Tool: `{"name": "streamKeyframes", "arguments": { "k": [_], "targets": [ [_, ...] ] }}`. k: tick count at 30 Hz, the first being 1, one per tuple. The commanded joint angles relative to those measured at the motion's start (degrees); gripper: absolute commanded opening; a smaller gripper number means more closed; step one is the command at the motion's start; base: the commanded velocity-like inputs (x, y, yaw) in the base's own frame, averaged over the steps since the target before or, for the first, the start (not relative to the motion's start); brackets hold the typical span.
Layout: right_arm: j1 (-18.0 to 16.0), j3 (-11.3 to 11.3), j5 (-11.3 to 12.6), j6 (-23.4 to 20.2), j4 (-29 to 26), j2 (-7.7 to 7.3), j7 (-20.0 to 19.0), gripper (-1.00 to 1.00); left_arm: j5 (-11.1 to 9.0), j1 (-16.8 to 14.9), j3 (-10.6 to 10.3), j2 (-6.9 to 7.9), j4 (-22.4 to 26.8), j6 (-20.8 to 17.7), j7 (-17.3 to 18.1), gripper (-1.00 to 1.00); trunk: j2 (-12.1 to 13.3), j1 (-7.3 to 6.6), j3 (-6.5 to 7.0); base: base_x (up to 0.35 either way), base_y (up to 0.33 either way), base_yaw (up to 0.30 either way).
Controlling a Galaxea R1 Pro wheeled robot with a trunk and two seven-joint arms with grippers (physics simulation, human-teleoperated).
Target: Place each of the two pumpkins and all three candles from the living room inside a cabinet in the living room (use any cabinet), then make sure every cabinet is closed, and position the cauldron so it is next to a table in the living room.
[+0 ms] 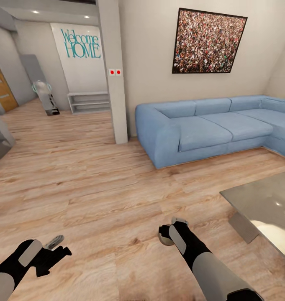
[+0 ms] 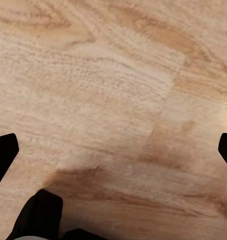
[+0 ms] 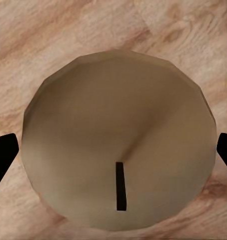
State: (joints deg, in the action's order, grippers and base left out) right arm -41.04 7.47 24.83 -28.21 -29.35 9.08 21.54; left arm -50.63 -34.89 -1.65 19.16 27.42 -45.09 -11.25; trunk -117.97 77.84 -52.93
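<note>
Candle (image 3: 118, 140), grey-beige with a small dark wick, sits between the fingers of the right gripper (image 1: 169, 234), which is closed around it and holds it above the wooden floor (image 1: 96, 188). The left gripper (image 1: 54, 251) hangs low over bare floorboards with its fingers (image 2: 3, 150) spread wide and nothing between them. A blue sofa (image 1: 209, 125) stands ahead by the wall, and a grey table (image 1: 263, 205) is to the right.
</note>
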Motion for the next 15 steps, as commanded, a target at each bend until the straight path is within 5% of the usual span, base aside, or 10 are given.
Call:
{"name": "streamKeyframes", "arguments": {
  "k": [1,15],
  "targets": [
    [0.0,0.01,0.04,0.01,0.0,-0.06,0.01,-1.0,0.0,0.0,-0.01,0.0,0.0,0.0,0.0,1.0,0.0,0.0,0.0,-0.045,0.271,-0.285],
    [0.0,-0.08,0.21,0.0,0.0,-0.2,-0.01,-1.0,0.0,0.0,-0.02,0.0,0.0,0.0,0.08,1.0,0.0,0.0,0.0,-0.006,0.248,-0.287]
  ]
}}
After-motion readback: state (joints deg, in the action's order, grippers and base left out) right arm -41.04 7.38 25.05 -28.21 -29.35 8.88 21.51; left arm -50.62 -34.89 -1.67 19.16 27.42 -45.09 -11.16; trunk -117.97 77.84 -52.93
